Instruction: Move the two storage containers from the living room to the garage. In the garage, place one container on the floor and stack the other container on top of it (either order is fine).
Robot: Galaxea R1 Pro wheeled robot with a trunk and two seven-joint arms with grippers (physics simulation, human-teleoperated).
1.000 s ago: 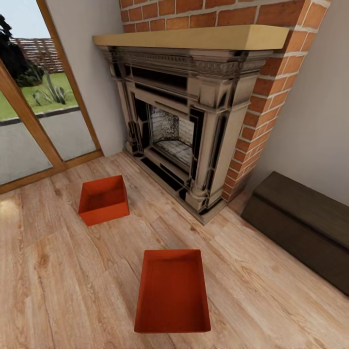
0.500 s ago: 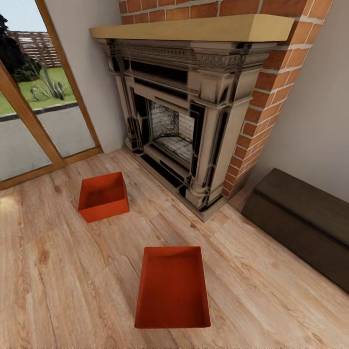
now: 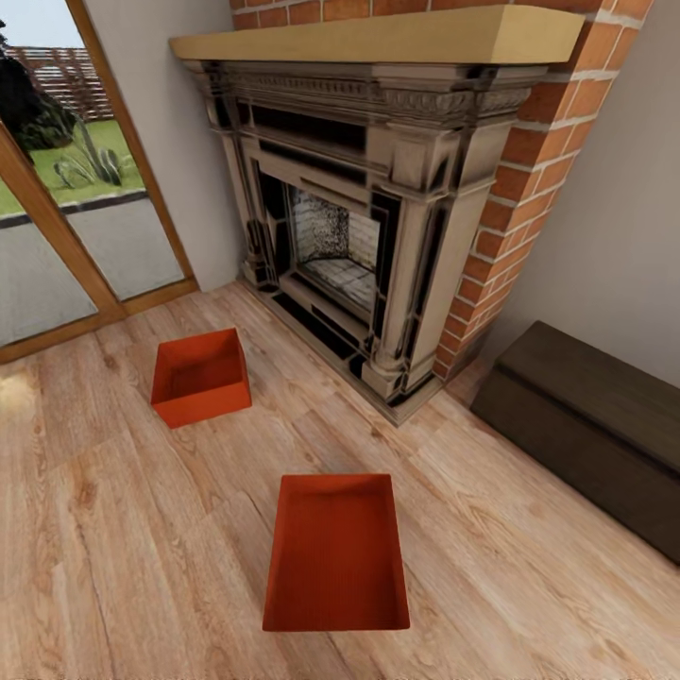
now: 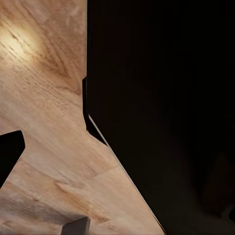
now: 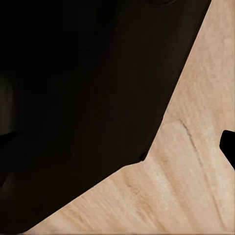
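Note:
Two orange-red storage containers stand open-topped on the light wood-plank floor of the living room. The nearer container (image 3: 336, 557) lies straight ahead, low in the head view. The farther container (image 3: 199, 376) sits to the left, between the glass doors and the fireplace. In the left wrist view, my left gripper (image 4: 117, 161) shows one dark fingertip (image 4: 9, 154) at the picture's edge, above bare planks. My right gripper (image 5: 117, 147) likewise shows one fingertip (image 5: 228, 147) at the edge. Nothing is between the fingers of either one. Both hang beside my dark body.
An ornate fireplace (image 3: 364, 217) with red brick stands ahead. A dark brown chest (image 3: 586, 425) lies along the right wall. Glass doors (image 3: 76, 217) with a wood frame fill the left. Open plank floor (image 3: 113, 548) surrounds both containers.
The whole head view has shifted a little: the fireplace looms larger and the containers sit slightly higher in the picture. The containers themselves have not moved on the floor.

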